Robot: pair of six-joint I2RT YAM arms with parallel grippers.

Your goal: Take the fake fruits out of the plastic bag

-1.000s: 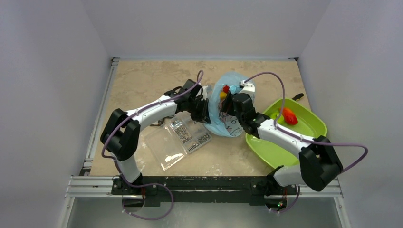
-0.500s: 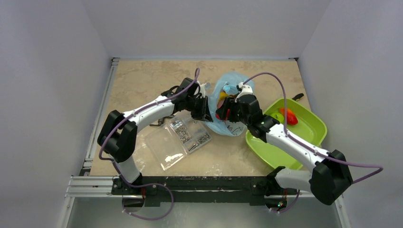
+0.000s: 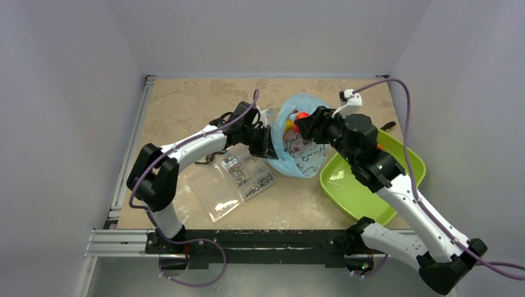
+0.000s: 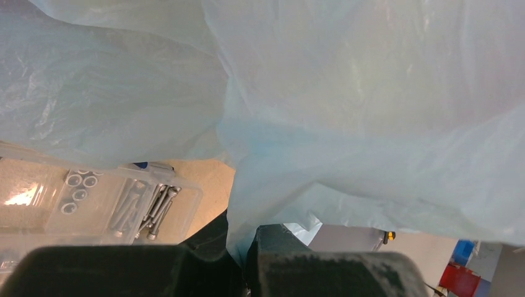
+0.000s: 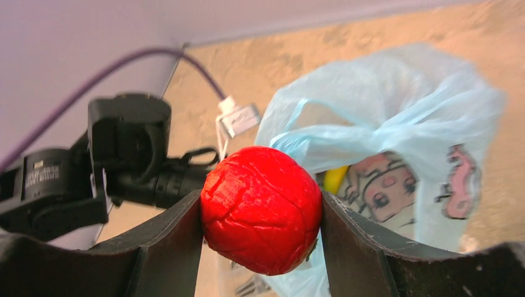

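One red fruit point(image 5: 260, 209) sits between right end effector point(image 5: 260, 218) fingers.

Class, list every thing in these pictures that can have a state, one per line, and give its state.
left gripper: shut, pinching the plastic bag
right gripper: shut on the red fruit
plastic bag: mouth open, crumpled
red fruit: out of the bag, gripped
yellow fruit: inside the bag
clear box: lid open, screws in its compartments
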